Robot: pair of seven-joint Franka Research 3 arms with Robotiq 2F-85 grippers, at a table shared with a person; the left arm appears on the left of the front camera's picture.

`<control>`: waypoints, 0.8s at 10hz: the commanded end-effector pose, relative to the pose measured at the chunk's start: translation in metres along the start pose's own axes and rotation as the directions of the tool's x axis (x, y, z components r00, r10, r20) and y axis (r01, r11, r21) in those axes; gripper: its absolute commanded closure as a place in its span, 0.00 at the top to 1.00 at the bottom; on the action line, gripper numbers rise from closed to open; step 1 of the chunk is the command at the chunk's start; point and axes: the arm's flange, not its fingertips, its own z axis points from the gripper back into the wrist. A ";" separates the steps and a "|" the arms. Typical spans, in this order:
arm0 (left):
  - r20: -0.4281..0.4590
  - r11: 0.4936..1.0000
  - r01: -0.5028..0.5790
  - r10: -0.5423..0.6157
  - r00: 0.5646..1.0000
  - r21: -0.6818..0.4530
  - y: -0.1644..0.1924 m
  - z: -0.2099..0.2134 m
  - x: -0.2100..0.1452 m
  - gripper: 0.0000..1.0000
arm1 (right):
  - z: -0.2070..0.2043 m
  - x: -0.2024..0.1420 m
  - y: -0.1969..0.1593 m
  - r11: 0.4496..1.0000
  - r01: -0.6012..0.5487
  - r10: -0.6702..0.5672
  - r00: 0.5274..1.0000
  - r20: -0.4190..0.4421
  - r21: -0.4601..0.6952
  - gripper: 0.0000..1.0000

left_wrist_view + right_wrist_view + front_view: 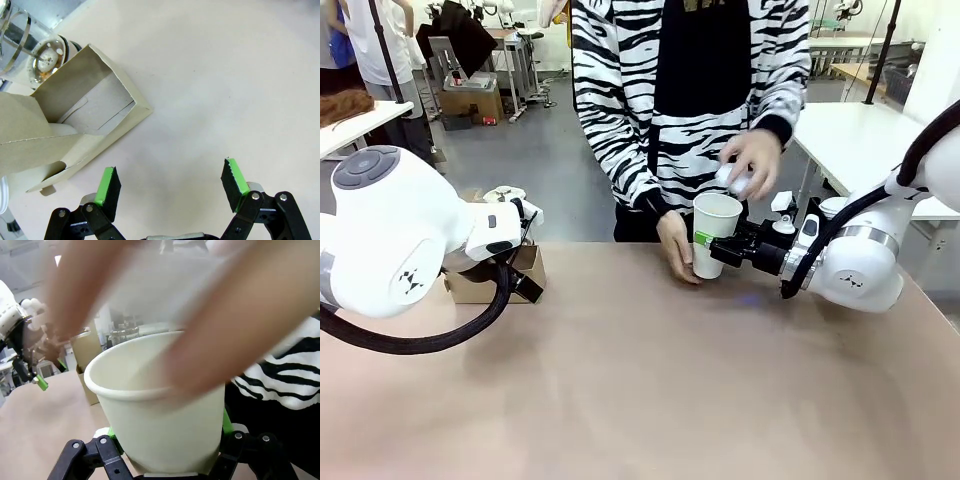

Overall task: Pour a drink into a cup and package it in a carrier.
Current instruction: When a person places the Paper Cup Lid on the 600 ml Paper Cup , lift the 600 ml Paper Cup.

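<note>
The job just now looks like capping. The right gripper [728,248] is clamped across the lower half of the paper cup [716,215], holding it upright at the far edge of the desk [640,380], just in front of the person. One hand [752,160] hovers over the open mouth with what seems to be a white lid [734,180]; the other hand [675,248] cups the base. To do this well, the gripper should grip firmly but not so hard that the thin wall buckles. It should also hold level and motionless while the lid is pressed down, so the rim takes the push evenly. The cup is plain white, tapered, with a rolled rim. The right wrist view shows a pale inner wall, and I cannot tell how full it is. The left gripper [171,182] hangs with its green pads wide apart above bare desk. It is near the brown cardboard carrier [90,85], which stands on the robot's left beside a glass jug [15,27], well apart from the cup.
</note>
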 end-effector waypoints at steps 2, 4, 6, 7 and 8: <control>0.001 1.000 0.000 0.000 1.000 -0.002 0.000 0.000 0.000 1.00 | -0.002 0.002 0.000 1.000 -0.003 0.003 1.000 0.008 -0.007 0.80; 0.001 1.000 0.000 0.000 1.000 -0.002 0.000 0.000 0.000 1.00 | -0.002 0.002 0.000 1.000 -0.003 0.003 1.000 0.008 -0.007 0.80; 0.001 1.000 0.000 0.000 1.000 -0.002 0.000 0.000 0.000 1.00 | -0.002 0.002 0.000 1.000 -0.003 0.003 1.000 0.008 -0.007 0.80; 0.001 1.000 0.000 0.000 1.000 -0.002 0.000 0.000 0.000 1.00 | -0.002 0.002 0.000 1.000 -0.003 0.003 1.000 0.008 -0.007 0.80; 0.001 1.000 0.000 0.000 1.000 -0.002 0.000 0.000 0.000 1.00 | -0.002 0.002 0.000 1.000 -0.003 0.003 1.000 0.008 -0.007 0.80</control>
